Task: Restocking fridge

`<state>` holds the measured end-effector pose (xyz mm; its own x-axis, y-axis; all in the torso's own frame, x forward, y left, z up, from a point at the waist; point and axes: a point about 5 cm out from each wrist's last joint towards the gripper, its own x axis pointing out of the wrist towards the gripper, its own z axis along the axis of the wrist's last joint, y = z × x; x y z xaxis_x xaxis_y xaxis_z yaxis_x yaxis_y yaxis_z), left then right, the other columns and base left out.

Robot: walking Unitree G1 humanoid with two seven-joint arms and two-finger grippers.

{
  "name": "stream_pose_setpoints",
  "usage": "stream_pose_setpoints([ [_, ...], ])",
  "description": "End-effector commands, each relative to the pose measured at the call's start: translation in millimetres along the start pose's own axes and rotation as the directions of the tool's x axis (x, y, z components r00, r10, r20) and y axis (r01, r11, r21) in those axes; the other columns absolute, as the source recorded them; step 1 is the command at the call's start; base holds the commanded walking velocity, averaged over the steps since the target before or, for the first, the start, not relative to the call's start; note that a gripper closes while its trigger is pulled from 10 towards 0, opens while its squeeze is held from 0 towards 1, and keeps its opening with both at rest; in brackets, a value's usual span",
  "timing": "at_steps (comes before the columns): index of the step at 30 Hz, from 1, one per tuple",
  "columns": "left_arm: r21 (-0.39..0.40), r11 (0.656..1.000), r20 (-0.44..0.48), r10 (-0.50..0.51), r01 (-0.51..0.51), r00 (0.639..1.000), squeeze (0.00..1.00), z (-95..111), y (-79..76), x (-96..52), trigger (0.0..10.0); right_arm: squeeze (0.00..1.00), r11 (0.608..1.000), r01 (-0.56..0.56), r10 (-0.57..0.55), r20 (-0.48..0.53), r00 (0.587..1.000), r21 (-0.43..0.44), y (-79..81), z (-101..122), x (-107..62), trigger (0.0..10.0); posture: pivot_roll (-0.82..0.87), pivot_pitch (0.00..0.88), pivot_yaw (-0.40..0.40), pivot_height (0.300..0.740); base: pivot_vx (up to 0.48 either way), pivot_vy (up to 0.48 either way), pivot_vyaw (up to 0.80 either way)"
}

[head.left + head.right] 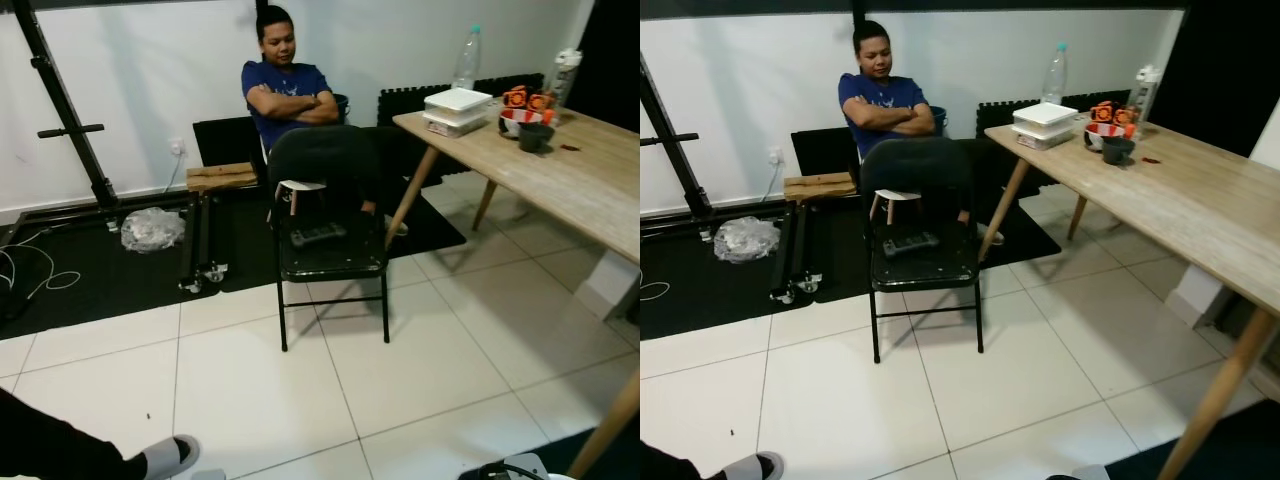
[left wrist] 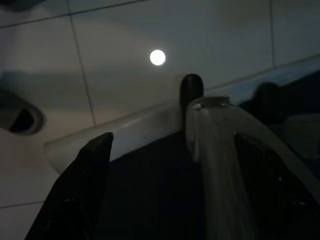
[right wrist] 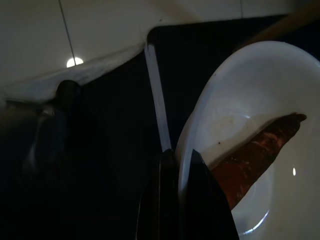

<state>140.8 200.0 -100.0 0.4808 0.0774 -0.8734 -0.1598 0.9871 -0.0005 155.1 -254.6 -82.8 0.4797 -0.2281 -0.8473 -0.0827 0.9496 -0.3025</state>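
Currently, left eye view: wooden table (image 1: 560,170) at right, carrying white boxes (image 1: 457,109) and a bottle (image 1: 466,58); no fridge or readable writing.

Right eye view: folding chair (image 1: 923,255) centre; we judge it a collision risk.

Left wrist view: left gripper (image 2: 170,195), fingers spread, empty.

Right wrist view: right gripper (image 3: 182,200) pinches the rim of a white bowl (image 3: 260,125) holding a brown piece (image 3: 255,160); tilting could spill it.
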Motion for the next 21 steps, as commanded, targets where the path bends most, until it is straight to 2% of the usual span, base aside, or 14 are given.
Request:
stream_pose_setpoints([
  [1, 0.011, 1.000, -0.032, 0.002, -0.001, 0.999, 0.00, -9.2, 1.7, -1.5, 10.0, 0.00, 1.000, 0.009, -0.010, 0.012, 1.000, 0.009, -2.6, 3.9, 0.4, 10.0, -0.05, 0.000, 0.002, 0.740, -0.435, 0.000, 0.00],
  [17, 0.009, 1.000, -0.034, 0.000, 0.001, 0.999, 0.00, -9.7, 1.1, -1.5, 10.0, 0.00, 1.000, 0.008, -0.008, 0.012, 1.000, 0.015, -2.0, 4.1, 0.4, 10.0, -0.05, 0.000, 0.003, 0.740, -0.436, 0.000, 0.00],
  [21, 0.007, 1.000, -0.028, -0.001, 0.001, 1.000, 0.00, -9.5, 0.8, -1.5, 10.0, 0.00, 0.999, 0.000, -0.001, 0.004, 1.000, 0.033, -1.5, 2.9, 0.4, 10.0, -0.05, 0.000, 0.003, 0.740, -0.081, 0.000, 0.00],
])
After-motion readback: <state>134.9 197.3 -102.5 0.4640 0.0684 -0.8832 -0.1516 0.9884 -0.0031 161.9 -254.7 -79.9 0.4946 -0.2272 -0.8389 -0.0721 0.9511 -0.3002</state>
